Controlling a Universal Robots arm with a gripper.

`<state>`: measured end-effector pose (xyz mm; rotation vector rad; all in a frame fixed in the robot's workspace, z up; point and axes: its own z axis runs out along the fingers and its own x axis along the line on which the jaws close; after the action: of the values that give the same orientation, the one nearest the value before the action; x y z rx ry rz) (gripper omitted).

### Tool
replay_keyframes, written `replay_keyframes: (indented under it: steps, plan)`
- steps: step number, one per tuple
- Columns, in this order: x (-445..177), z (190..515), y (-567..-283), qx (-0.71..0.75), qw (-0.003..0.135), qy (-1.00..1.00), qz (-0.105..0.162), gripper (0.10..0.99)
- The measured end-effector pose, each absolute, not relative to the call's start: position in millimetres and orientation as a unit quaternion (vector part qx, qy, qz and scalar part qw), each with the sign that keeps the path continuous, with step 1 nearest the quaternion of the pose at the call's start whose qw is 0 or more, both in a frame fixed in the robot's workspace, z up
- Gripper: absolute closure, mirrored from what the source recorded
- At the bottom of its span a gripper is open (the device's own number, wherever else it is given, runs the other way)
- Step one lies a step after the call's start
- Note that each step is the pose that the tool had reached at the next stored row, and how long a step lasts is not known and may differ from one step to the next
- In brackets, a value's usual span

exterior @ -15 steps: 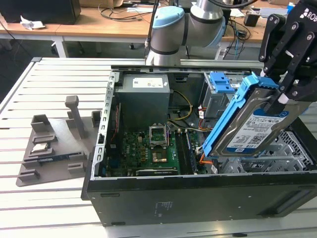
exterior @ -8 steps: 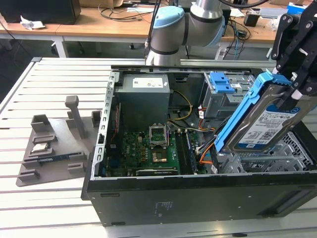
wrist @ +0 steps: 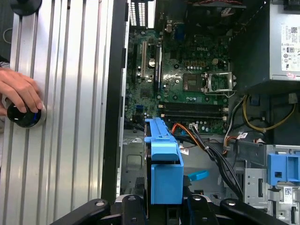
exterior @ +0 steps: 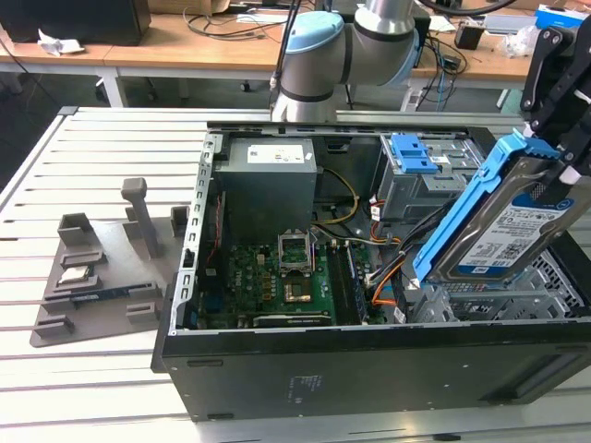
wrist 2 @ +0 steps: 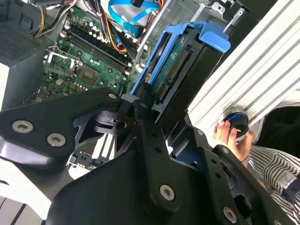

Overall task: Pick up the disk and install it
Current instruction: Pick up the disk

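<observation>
There's the disk, a flat silver metal slab with a white-and-blue label on its face and blue plastic rails along its sides. It hangs tilted, one end high, above the open computer case, over the case's end at the exterior view's right. In the second wrist view its connector edge shows between the blue rails. The black tool is clenched on the disk's upper end, with the fingers pressed against the disk's flat faces.

Inside the case, the green motherboard lies on the floor with the grey power supply at the far wall. A grey drive cage with a blue latch sits in the far corner of the case.

Outside the case, a grey parts fixture rests on the slatted desk. A person's hand grips a dark knob on the desk beside the case.
</observation>
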<state>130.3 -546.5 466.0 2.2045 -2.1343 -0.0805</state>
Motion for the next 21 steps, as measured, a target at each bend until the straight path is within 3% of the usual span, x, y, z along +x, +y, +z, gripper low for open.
replay_keyframes:
  steps: [21]
  plan:
    - [169,461,-539,0.700,0.036,-0.712,-0.027,0.722]
